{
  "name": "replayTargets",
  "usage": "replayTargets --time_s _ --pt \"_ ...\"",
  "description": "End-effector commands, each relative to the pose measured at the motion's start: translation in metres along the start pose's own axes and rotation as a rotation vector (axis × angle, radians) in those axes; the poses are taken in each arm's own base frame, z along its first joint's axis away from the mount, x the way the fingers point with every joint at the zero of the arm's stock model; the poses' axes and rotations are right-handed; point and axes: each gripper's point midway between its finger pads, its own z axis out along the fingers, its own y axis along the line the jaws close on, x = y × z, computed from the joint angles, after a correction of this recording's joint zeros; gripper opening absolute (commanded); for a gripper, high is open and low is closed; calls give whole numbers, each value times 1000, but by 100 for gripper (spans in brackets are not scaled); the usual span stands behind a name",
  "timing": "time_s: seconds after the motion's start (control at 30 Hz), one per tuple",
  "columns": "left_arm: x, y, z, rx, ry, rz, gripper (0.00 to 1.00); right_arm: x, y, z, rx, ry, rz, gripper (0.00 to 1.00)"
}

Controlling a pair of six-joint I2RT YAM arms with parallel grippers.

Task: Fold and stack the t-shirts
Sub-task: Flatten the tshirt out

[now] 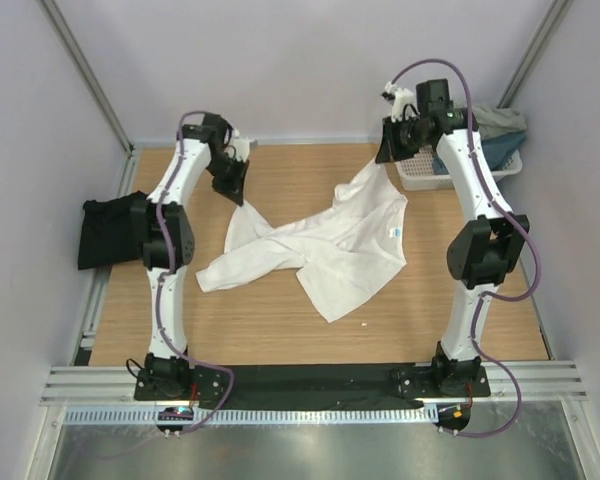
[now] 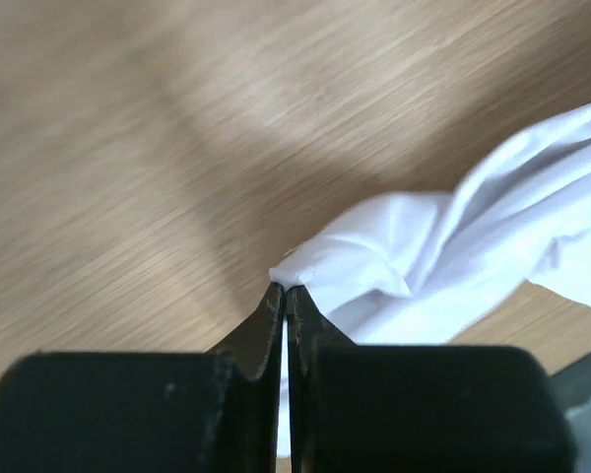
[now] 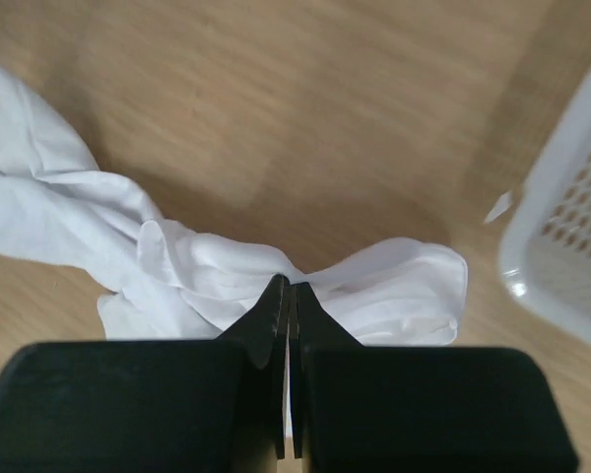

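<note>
two grippers pinch the white t-shirt, which lies crumpled in the middle of the table. the left gripper, jaws pressed together, nips its far-left corner. the right gripper, jaws also closed, bites a bunched fold at the far right, near the basket. a black t-shirt lies at the left edge. a grey-green t-shirt and a teal t-shirt sit in the basket.

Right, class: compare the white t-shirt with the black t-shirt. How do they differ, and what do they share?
The white t-shirt sprawls crumpled centrally; the black t-shirt lies compact at the left edge. The left gripper and right gripper each pinch the white t-shirt; no gripper holds the black t-shirt. Both are plain cloth.
</note>
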Motion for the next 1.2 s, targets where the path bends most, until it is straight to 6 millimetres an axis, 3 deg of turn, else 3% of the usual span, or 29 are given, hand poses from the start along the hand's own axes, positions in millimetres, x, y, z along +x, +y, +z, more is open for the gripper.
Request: replayTargets --time_s 0.0,0.07,0.13,0.17,0.23,0.27,0.37,0.4,0.47,0.5,0.6,0.63,0.7,0.77,0.83,0.97,1.0,1.1,1.17 --pt "-61 -21 -144 -208 -403 196 0 -77 -8 -53 116 -242 -94 1" --pt "-66 -32 -183 -253 -497 227 0 -93 -6 -69 139 -300 -110 1" --pt "-65 -38 -206 -286 -545 237 0 -103 -4 -87 175 -345 -122 1" --pt "-65 -47 -230 -313 -605 253 0 -109 1 -103 190 -381 -126 1" --pt "-62 -54 -249 -351 -651 263 0 -108 2 -116 208 -399 -109 1" --pt "-60 -66 -269 -370 -702 286 0 -112 9 -135 217 -435 -117 1" --pt "-53 -88 -297 -441 -760 348 0 -111 17 -166 223 -485 -98 1" --pt "-44 -101 -318 -464 -804 370 0 -113 29 -189 220 -528 -105 1" --pt "-34 -118 -332 -507 -829 421 0 -112 38 -214 211 -572 -100 1" --pt "-22 -124 -347 -533 -856 427 0 -109 53 -241 211 -620 -104 1" --pt "0 -136 -366 -558 -897 447 0 -96 78 -276 195 -679 -104 1" --pt "16 -140 -378 -573 -924 446 0 -88 99 -307 188 -743 -115 1" --pt "28 -144 -389 -590 -961 445 0 -78 113 -324 177 -786 -107 1" --pt "46 -153 -415 -598 -1039 444 0 -65 136 -358 169 -864 -108 1" --pt "57 -158 -435 -612 -1099 434 0 -54 151 -380 161 -910 -109 1" --pt "66 -166 -449 -605 -1140 443 0 -48 165 -412 188 -983 -122 1" --pt "68 -169 -455 -599 -1160 448 0 -50 170 -429 208 -1025 -139 1" --pt "66 -176 -460 -578 -1182 455 0 -59 172 -450 254 -1080 -171 1" --pt "62 -173 -460 -596 -1182 460 0 -65 167 -453 284 -1089 -182 1"
